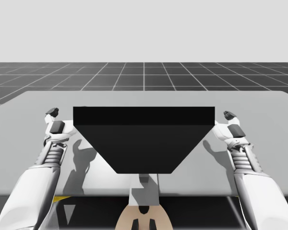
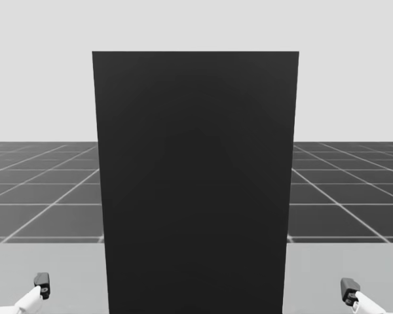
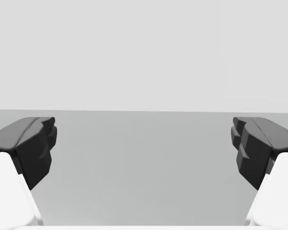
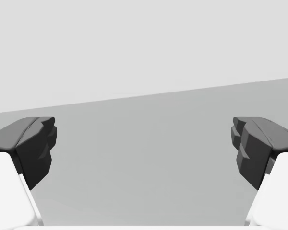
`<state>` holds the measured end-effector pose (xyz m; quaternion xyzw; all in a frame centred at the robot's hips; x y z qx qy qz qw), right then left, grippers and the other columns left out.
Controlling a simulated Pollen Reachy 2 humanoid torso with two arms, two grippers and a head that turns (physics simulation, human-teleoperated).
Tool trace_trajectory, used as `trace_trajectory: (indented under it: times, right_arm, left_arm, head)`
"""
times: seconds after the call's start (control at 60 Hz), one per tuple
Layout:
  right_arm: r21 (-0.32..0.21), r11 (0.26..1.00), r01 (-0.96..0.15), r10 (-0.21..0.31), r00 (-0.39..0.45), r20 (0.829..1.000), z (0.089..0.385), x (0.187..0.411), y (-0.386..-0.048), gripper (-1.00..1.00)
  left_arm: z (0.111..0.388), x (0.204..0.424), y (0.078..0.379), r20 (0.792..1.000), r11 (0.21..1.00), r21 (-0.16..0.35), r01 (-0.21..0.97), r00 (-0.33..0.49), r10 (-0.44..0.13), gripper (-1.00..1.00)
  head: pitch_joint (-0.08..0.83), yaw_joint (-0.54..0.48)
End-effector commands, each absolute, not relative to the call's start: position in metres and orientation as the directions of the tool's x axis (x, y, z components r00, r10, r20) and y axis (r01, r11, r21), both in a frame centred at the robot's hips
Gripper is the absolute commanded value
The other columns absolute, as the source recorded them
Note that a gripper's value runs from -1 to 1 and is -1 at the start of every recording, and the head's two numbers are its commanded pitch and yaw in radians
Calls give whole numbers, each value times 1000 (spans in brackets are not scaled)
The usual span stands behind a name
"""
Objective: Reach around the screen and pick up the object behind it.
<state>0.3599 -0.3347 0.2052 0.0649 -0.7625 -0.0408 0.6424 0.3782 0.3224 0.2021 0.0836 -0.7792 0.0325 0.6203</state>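
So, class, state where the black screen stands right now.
In the high view the black screen stands upright at the middle of the table, between my left gripper beside its left edge and my right gripper beside its right edge.

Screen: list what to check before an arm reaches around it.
1. Left gripper open and empty: ok.
2. Right gripper open and empty: ok.
3. Both grippers apart from the screen, one at each side: ok.
4. Screen upright on the table: ok.
5. Object behind the screen located: cannot tell, the screen hides it.
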Motion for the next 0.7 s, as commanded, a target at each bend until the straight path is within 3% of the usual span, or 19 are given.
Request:
trace_trajectory:
  times: [0.017,0.083,0.15,0.217,0.233,0.267,0.3,0.383,0.483,0.7]
  right_arm:
    - [131,991,-27,-134,-178,975,204,356,-332,-1000]
    - [137,988,-71,-147,-170,974,205,356,-332,-1000]
    - [132,986,-106,-146,-138,980,203,357,-332,-1000]
    - [148,978,-147,-159,-64,985,197,359,-331,-1000]
    - [157,973,-170,-163,-24,986,194,360,-329,-1000]
    - [156,967,-200,-159,-2,987,191,360,-327,-1000]
    - [175,956,-237,-174,29,984,188,360,-324,-1000]
    - [197,932,-305,-179,86,980,185,358,-319,-1000]
    - [175,896,-408,-135,126,983,183,351,-311,-1000]
    - [136,789,-599,-61,144,988,177,335,-288,-1000]
  left_arm:
    - [202,379,322,973,984,57,-170,-211,-93,-1000]
    - [201,379,323,975,983,62,-171,-201,-96,-1000]
    - [198,382,326,988,986,67,-155,-130,-88,-1000]
    - [192,386,330,997,989,69,-134,-22,-72,-1000]
    - [189,388,332,997,990,78,-115,31,-75,-1000]
    - [187,389,333,995,991,81,-108,60,-75,-1000]
    - [185,390,335,991,996,62,-64,125,-54,-1000]
    - [184,389,336,985,996,73,-41,158,-65,-1000]
    - [181,386,337,973,997,72,34,215,-78,-1000]
    - [183,372,331,969,966,62,252,216,-119,-1000]
  head:
    - [24,-4]
    - [24,-3]
    - [25,-4]
    - [27,-5]
    - [28,-4]
    - [30,-4]
    - [34,-4]
    - [38,-5]
    - [45,-5]
    - [64,-11]
